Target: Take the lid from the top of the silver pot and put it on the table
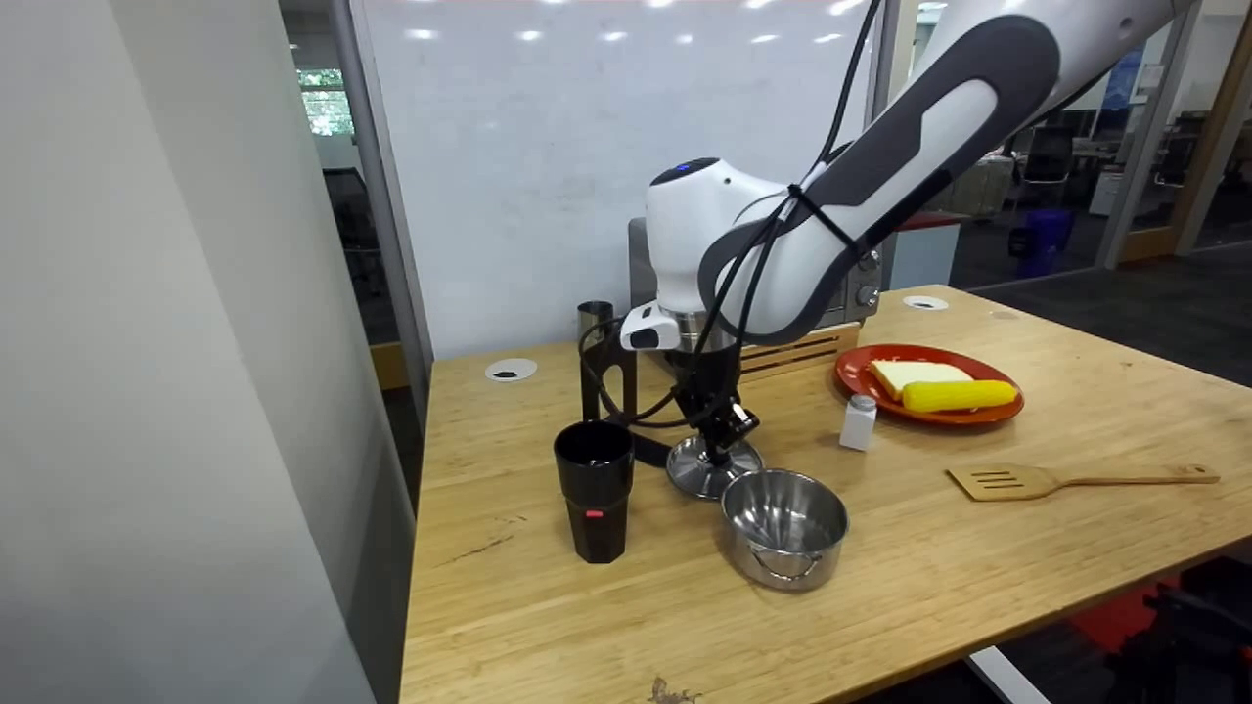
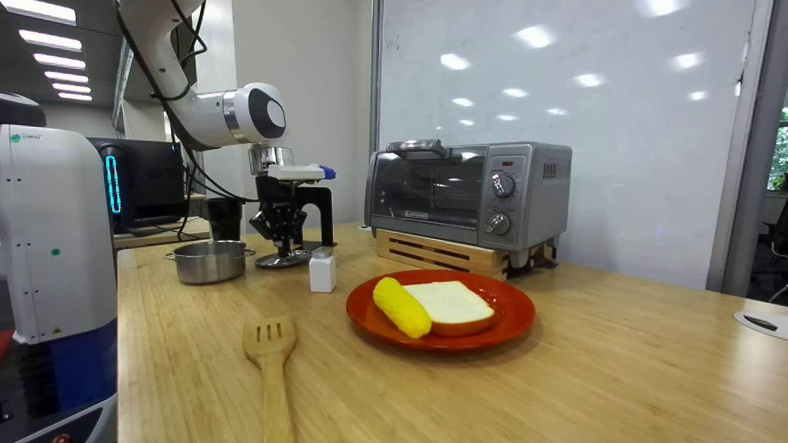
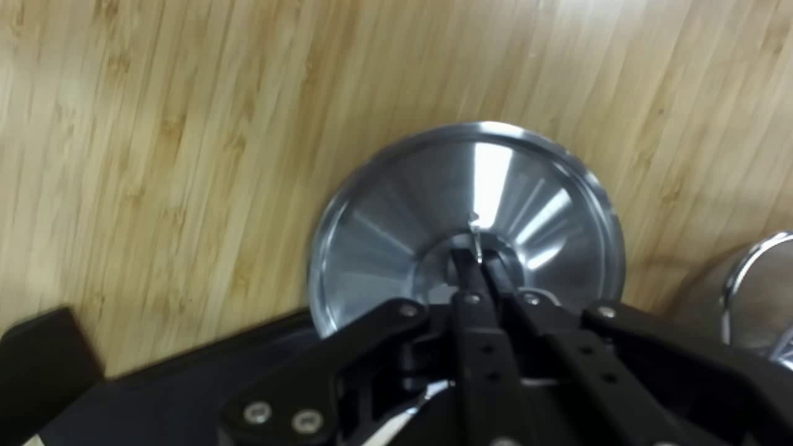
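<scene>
The lid [image 1: 696, 479] is round, shiny and silver, and lies level, low over the table [image 1: 548, 626], beside the pot. It also shows in an exterior view [image 2: 277, 261] and in the wrist view [image 3: 396, 204]. I cannot tell whether its rim touches the wood. My gripper [image 3: 477, 257] points down over the lid's middle with its fingers shut on the lid's thin handle; its tips also show in both exterior views [image 1: 719, 456] [image 2: 284, 251]. The silver pot [image 1: 782, 562] stands uncovered next to the lid; its edge shows at the right of the wrist view [image 3: 753, 303].
A black cup [image 1: 595, 489] stands close to the lid. A black metal stand [image 2: 317, 212] is right behind the gripper, its base by the lid. A white shaker [image 1: 858, 422], a red plate [image 2: 517, 320] with bread and corn, a wooden spatula [image 1: 1017, 481] and a toaster oven [image 2: 431, 191] are around.
</scene>
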`<state>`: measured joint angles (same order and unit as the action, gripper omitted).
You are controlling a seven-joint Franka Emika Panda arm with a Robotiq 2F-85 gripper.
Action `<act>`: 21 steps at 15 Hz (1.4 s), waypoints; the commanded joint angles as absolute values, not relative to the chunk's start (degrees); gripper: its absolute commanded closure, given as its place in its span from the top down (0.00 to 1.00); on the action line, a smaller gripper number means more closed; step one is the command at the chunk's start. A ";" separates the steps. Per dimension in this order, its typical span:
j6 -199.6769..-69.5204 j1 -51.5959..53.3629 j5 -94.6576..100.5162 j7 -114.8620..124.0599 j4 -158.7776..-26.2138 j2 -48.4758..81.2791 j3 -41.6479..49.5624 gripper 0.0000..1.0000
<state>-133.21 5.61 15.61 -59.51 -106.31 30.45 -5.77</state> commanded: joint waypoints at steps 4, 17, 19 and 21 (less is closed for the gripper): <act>-136.84 5.63 17.01 -56.68 -114.10 23.98 -6.45 0.56; -132.09 7.80 16.27 -44.22 -120.95 3.74 -8.24 1.00; -132.35 7.32 14.52 -41.57 -123.67 -0.57 -7.92 1.00; -133.53 7.07 13.14 -37.28 -126.92 -5.05 -7.28 1.00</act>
